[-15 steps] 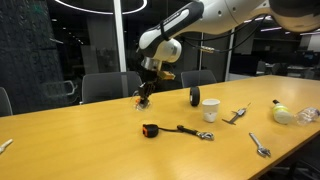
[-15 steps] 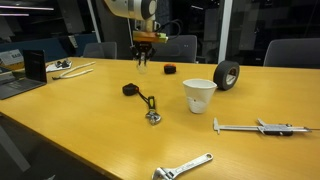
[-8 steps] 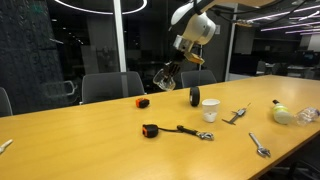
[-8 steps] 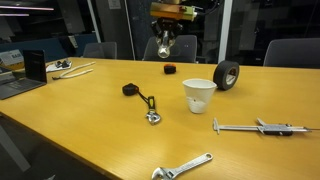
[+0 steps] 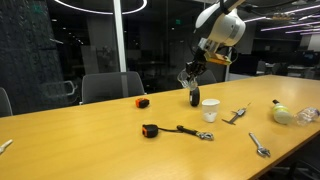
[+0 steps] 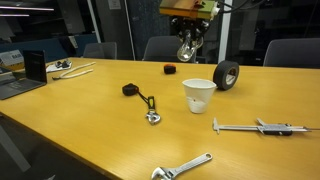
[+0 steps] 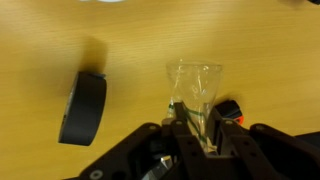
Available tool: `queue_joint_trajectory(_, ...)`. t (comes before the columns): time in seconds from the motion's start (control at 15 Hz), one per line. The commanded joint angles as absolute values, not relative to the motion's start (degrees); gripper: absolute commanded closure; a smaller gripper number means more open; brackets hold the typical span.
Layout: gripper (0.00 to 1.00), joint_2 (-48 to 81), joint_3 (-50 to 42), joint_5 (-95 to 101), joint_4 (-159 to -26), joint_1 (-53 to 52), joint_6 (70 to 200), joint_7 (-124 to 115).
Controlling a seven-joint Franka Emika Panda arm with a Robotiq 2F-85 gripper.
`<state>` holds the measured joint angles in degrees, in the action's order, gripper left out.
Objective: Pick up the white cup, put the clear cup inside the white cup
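High above the table (image 6: 60, 120), the gripper (image 6: 187, 52) carries the clear cup (image 7: 196, 82) pinched between its fingers, the cup's long axis running out from them. The white cup (image 6: 199, 95) stands upright, mouth up, at about 5 o'clock from the fingers in both exterior views, beside the black tape roll (image 6: 227, 75). The drop likely hinges on centring over that mouth.

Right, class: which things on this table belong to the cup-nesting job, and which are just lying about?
Part of the job:
- white cup
- clear cup, held in the gripper

Just lying about:
- black tape roll
- tape measure
- caliper
- wrench
- laptop
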<state>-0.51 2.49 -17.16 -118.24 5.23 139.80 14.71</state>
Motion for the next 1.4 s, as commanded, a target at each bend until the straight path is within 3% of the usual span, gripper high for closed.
queue_joint_trajectory(0.0,0.83,-5.1,0.6,-14.7,-124.9,3.9,145.7,13.6)
queue_joint_trajectory(0.2,0.83,-6.7,-0.3,-15.4,-128.3,3.6,148.9,16.4)
queue_joint_trajectory(0.67,0.84,-7.9,-0.5,-2.7,-133.8,5.6,156.7,-8.6)
queue_joint_trajectory(1.33,0.84,-9.8,-0.1,12.9,-135.1,8.2,154.3,-27.4)
